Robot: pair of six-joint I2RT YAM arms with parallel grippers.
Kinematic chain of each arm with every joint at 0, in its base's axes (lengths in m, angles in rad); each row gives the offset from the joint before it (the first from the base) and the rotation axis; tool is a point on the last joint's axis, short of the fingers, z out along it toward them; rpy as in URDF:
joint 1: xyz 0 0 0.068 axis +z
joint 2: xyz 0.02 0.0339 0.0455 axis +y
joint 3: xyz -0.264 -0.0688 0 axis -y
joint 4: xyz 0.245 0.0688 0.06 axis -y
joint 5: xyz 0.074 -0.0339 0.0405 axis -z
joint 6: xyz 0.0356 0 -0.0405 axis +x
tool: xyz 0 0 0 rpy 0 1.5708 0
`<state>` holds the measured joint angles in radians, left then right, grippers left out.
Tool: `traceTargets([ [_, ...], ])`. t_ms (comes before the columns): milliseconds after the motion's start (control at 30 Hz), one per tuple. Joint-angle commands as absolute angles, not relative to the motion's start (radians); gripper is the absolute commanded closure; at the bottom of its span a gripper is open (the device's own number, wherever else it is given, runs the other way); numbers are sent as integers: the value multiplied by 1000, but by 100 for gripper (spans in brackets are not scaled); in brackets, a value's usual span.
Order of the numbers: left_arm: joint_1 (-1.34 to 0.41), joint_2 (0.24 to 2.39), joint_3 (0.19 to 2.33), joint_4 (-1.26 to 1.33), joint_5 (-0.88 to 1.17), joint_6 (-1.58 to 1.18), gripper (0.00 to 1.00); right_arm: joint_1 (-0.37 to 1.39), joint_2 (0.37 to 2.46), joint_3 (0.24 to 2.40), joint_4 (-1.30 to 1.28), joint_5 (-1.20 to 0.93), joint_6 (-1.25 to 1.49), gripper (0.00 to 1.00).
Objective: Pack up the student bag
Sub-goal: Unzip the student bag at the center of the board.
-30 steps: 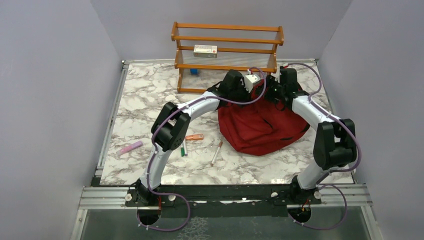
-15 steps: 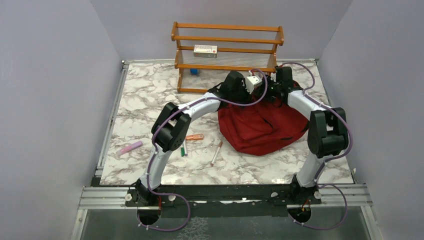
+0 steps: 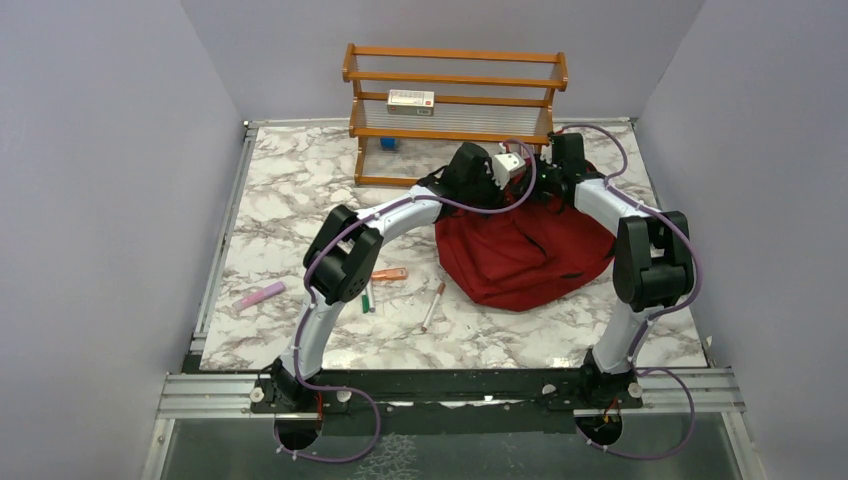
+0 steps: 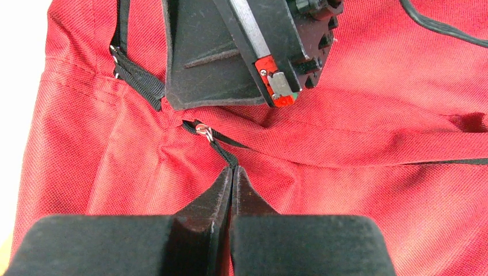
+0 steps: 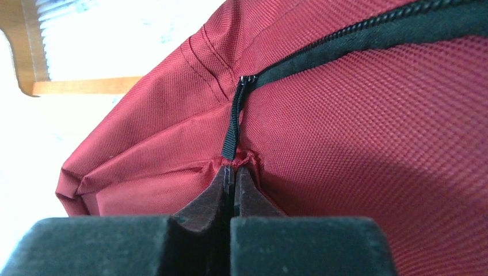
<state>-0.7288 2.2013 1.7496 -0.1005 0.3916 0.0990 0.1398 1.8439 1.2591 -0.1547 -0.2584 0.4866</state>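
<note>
Red fabric fold of student bag point(image 3: 520, 255) pinched by right gripper point(image 5: 233, 169), just below zipper point(image 5: 357, 34) end; left gripper point(image 4: 231, 172) pinches black zipper pull point(image 4: 216, 146), pull lying up-left of tips.

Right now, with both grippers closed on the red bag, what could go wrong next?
The right gripper seems to pinch a pucker of the student bag at the end of the pull tab; pulling may drag cloth, not the zipper. The left gripper holds only the tip of a thin pull cord, which could slip out. The grippers sit close together, so they might collide.
</note>
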Motion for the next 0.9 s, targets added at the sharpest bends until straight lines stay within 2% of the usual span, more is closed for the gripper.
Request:
traceTargets([
  [0, -740, 2144, 1753, -111, 388, 111, 100, 123, 1850, 1290, -139, -298, 472, 99],
  [600, -772, 2079, 1715, -120, 427, 18, 100, 60, 1789, 1287, -53, -359, 542, 99],
  [867, -812, 2031, 1635, -121, 430, 22, 100, 37, 1781, 1285, -43, -363, 558, 100],
])
